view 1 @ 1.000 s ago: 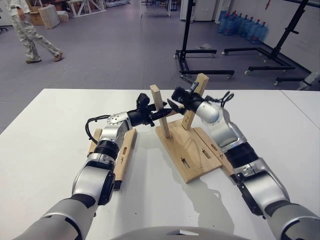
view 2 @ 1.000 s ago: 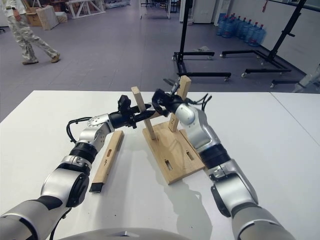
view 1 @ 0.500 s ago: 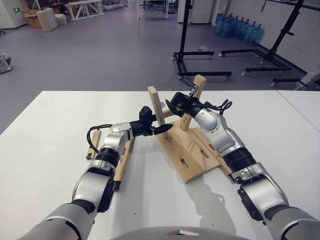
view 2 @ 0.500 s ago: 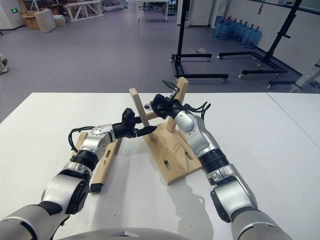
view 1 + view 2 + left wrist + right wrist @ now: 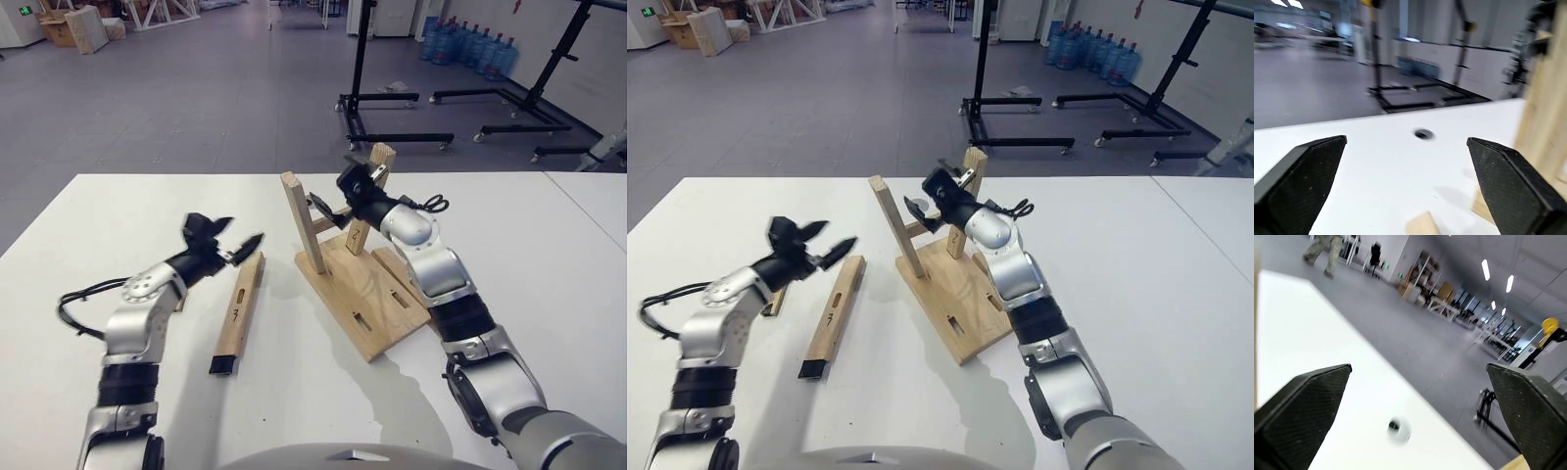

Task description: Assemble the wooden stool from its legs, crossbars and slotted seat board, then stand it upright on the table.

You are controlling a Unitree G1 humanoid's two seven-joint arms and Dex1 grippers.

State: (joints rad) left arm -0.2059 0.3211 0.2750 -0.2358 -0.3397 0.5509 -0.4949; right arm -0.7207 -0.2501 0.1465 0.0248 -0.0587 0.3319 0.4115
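Left eye view: the left arm has pulled back from the stool.
Left pincer now hangs spread and empty over the worktop, above the loose leg. Right pincer, also spread, sits by the crossbar between upright legs slotted into the seat board. The loose leg is likely next.

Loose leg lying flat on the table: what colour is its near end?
Black tip on a pale wood leg; clearest in the right eye view.
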